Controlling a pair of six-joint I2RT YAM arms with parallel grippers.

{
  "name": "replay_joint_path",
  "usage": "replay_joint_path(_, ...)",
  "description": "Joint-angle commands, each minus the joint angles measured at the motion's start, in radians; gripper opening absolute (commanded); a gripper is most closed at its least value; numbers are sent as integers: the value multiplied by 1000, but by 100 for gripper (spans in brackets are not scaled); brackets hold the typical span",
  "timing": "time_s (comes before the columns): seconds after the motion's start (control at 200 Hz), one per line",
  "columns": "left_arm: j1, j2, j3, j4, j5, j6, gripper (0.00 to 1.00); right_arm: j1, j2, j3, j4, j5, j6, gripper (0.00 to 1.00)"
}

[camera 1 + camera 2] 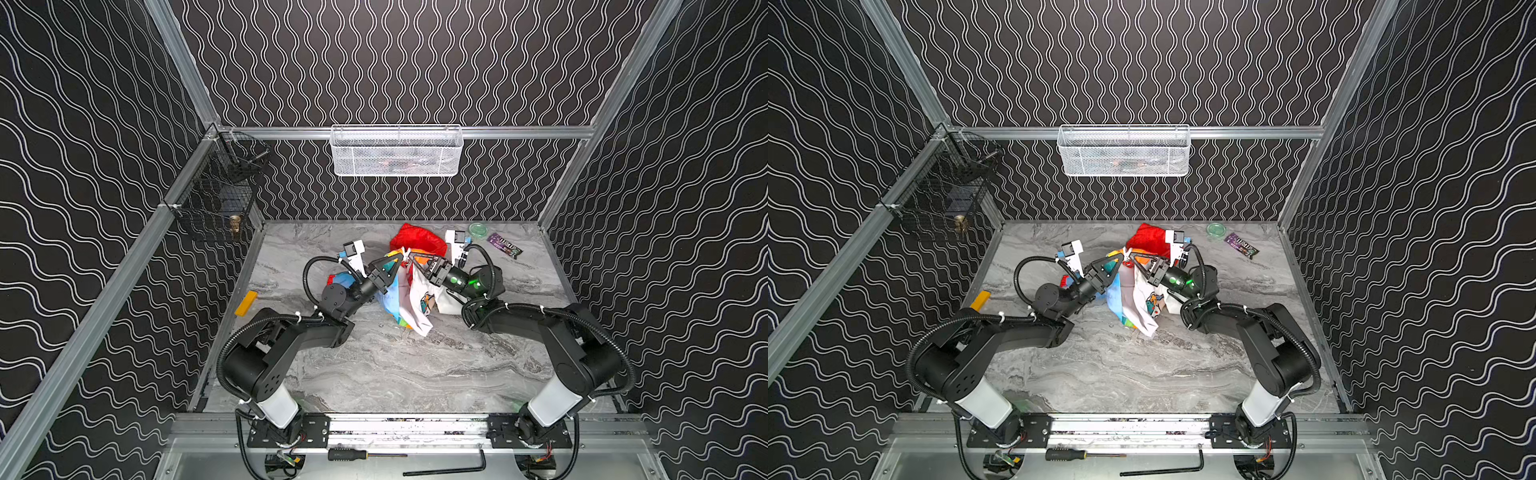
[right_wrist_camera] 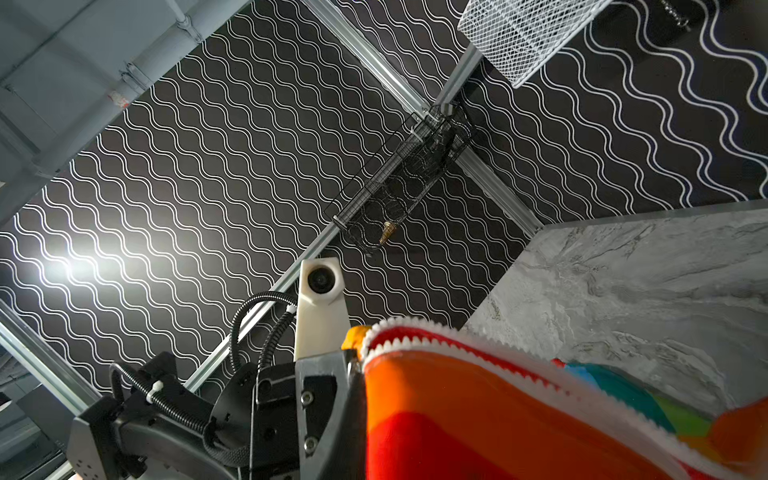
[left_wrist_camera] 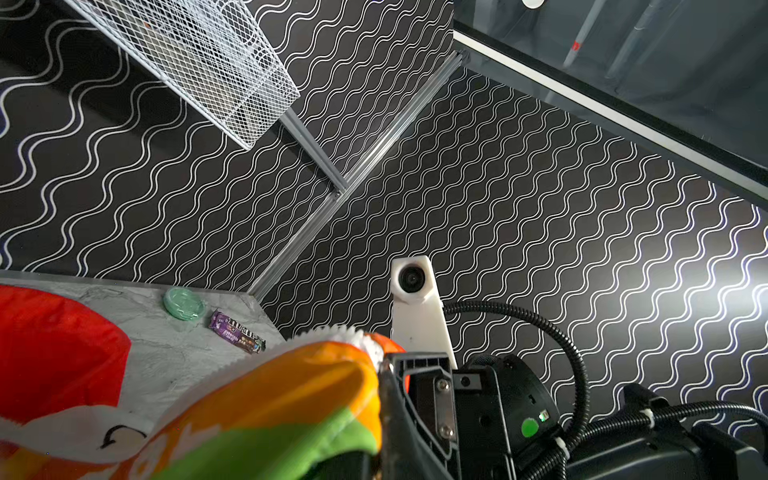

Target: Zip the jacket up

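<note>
Fig. – My left claw (image 1: 400, 260) and right claw (image 1: 410, 257) are both clenched on zip edges of jacket (image 1: 422, 303), tips nearly touching. Jacket hangs between them, mid-table (image 1: 395, 374) – red hood (image 1: 417, 240) behind.

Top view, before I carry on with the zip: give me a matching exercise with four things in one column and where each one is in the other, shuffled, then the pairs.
Things:
1. jacket
2. yellow block
3. purple candy packet
4. white mesh basket

Places:
A. hung on the back wall rail
B. on the table, near its left edge
C. pinched by the left hand and the right hand mid-table
D. far right of the table, beside the green lid

Pairs: 1-C, 2-B, 3-D, 4-A.
</note>
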Motion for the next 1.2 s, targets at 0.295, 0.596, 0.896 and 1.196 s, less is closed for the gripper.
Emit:
replay_joint_path(0.295, 8, 9, -3, -75, 27, -33, 0, -14, -4, -2, -56, 74, 7, 6)
replay_joint_path(0.596, 23, 19, -8, -148, 38, -83, 0, -97, 39, -10, -158, -43, 122, 39)
replay_joint_path(0.896, 32, 32, -5, -222, 58, -95, 0, -126, 66, -75, -85, -161, 212, 76)
replay_joint_path(1.196, 36, -1, 7, -343, 79, -72, 0, -136, -42, -89, -433, -218, 54, 99)
